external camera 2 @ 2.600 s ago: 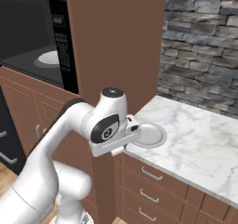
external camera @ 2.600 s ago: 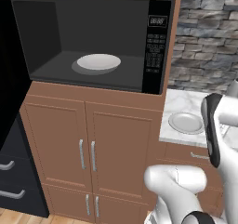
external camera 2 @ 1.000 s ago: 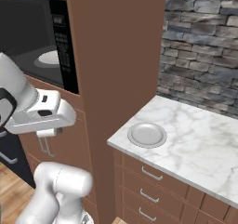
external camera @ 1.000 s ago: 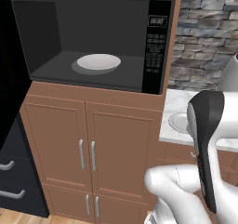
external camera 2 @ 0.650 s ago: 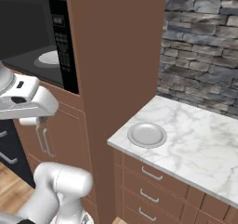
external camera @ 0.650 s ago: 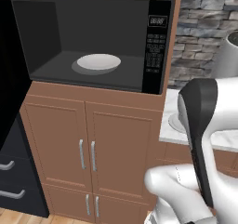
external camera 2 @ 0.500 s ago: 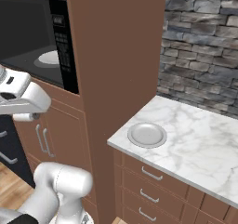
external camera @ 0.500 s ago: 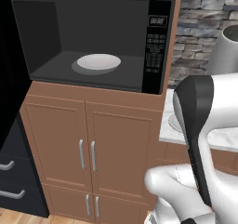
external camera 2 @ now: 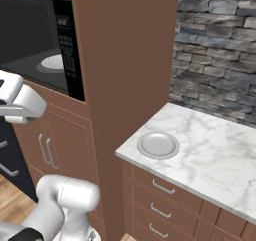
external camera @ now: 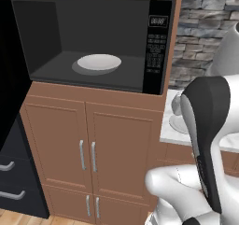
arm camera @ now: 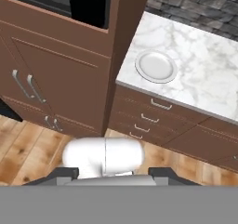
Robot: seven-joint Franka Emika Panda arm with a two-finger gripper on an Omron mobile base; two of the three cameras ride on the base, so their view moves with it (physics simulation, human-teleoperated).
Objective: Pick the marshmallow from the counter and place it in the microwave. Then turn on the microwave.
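The microwave (external camera: 93,42) stands open in the wood cabinetry, its dark cavity holding a round white plate (external camera: 99,62); the keypad (external camera: 156,46) and display are on its right. The marble counter (external camera 2: 210,150) lies to the right of it. No marshmallow can be seen on the counter or in the cavity. My gripper (arm camera: 114,174) hangs high and looks down at the floor and counter; its two dark fingertips (arm camera: 62,174) stand wide apart with the marshmallow between them. My white hand housing (external camera 2: 15,102) sits at the left edge of the right base view, in front of the microwave.
A round white plate (external camera 2: 158,145) lies bare near the counter's left front corner, also in the hand view (arm camera: 155,66). Brown cabinet doors (external camera: 88,149) with grey handles sit below the microwave. A black fridge (external camera: 9,126) stands at the far left, a stone wall (external camera 2: 220,50) behind the counter.
My arm has swung away from the counter plate, up and left towards the microwave. The hand has drifted further left over the last second. The base and the plates have stayed put.
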